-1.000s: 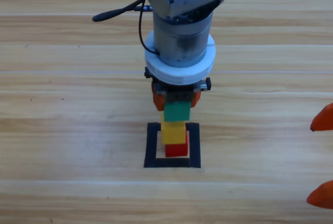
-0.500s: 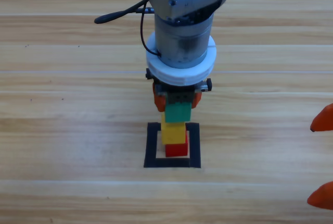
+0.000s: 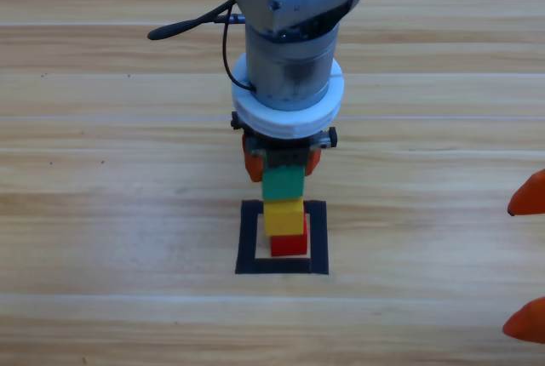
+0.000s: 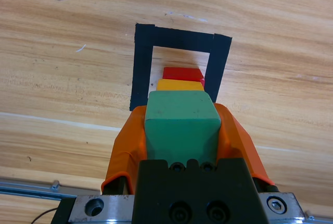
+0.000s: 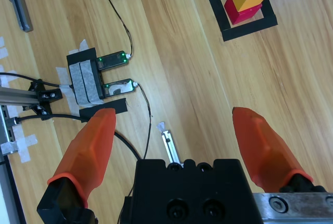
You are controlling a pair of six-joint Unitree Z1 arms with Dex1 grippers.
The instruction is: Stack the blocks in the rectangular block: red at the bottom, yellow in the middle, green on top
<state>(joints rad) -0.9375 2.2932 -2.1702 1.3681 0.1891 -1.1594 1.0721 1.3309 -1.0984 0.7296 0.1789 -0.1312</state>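
Between left gripper point(image 4: 179, 130) jaws: green point(image 4: 179, 125).

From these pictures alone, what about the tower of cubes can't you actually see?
- Whether the teal-green cube rests fully on the yellow cube: in the left wrist view the green cube itself covers their joint.
- Small red cube: partly hidden under the yellow.
- Black tape rectangle: middle of the far side hidden in the high view.

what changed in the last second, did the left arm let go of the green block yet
Not yet: the left gripper is still shut on the green block, which sits on the yellow block. The arm shifted slightly left and toward the picture's top, the green block with it. The yellow block, red block, tape outline and waiting right gripper stayed put.
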